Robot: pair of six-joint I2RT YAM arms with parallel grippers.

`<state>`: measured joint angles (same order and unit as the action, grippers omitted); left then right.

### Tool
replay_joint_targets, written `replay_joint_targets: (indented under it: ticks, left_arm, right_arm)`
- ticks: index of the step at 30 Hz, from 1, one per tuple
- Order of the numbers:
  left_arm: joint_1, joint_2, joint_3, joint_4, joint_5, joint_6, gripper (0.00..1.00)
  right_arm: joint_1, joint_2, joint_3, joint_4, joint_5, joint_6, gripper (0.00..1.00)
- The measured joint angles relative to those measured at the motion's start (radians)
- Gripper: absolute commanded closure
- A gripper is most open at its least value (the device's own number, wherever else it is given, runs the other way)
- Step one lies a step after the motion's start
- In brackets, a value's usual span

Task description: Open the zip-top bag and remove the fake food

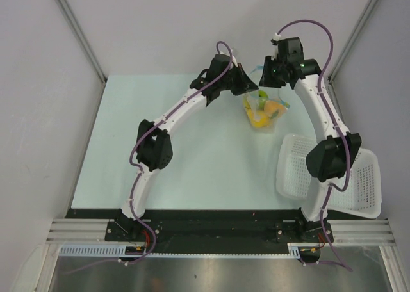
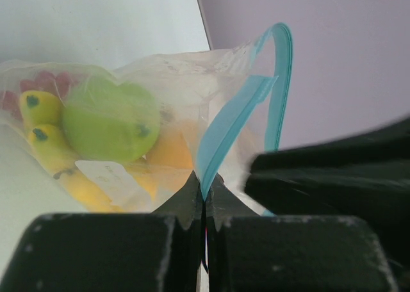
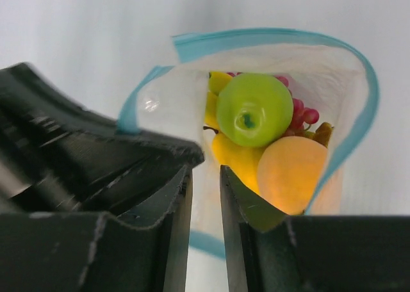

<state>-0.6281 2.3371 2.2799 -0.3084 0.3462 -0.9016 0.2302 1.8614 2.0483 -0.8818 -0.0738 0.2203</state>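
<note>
A: Left gripper [image 2: 205,184] pinches the zip-top bag [image 2: 179,77] by its blue zip strip [image 2: 227,122]; right gripper [image 3: 206,170]: jaws slightly apart, grip unclear.
B: Mouth open between them, fake food [image 3: 291,173] inside; next, lift out the green apple [image 3: 254,109].

The small clear crinkly zip-top bag [image 3: 320,64] with a blue-teal rim gapes wide, yet a glossy green plastic apple [image 3: 254,109] and a round orange plastic fruit [image 3: 291,173] fill most of its mouth. The left gripper [image 2: 205,189], pinched on one lip, and the right gripper [image 3: 205,170], jaws narrowly apart, crowd the opening. A white perforated plastic basket [image 1: 362,177] blocks the near right; the pale table [image 1: 218,164] left of the bag offers passage.
</note>
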Motion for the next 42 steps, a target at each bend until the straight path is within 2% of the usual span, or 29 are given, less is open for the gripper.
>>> replay_joint_targets:
  ticks: [5, 10, 17, 18, 23, 31, 42]
  left_arm:
    - [0.002, 0.000, -0.001, -0.002, -0.001, 0.000, 1.00]
    - [-0.002, 0.000, -0.001, 0.009, 0.002, -0.007, 1.00]
    - [-0.010, 0.000, -0.001, 0.015, 0.015, -0.015, 1.00]
    - [-0.011, 0.000, -0.001, 0.016, 0.018, -0.015, 1.00]
    - [-0.014, 0.000, -0.001, 0.030, 0.026, -0.018, 1.00]
    - [-0.014, 0.000, -0.001, 0.042, 0.027, -0.033, 1.00]
    - [-0.014, 0.021, -0.001, 0.052, 0.033, -0.051, 1.00]
  right_arm:
    - [-0.024, 0.114, 0.009, -0.020, -0.025, -0.016, 0.72]
    - [-0.045, 0.150, -0.014, -0.060, -0.005, -0.043, 0.64]
    - [-0.051, 0.111, -0.108, -0.053, 0.026, -0.083, 0.48]
    - [-0.052, 0.105, -0.120, -0.052, 0.029, -0.086, 0.43]
    - [-0.053, 0.074, -0.160, -0.049, 0.055, -0.109, 0.34]
    - [-0.039, 0.047, -0.199, -0.052, 0.142, -0.137, 0.25]
    - [-0.014, -0.022, -0.363, -0.024, 0.226, -0.152, 0.19]
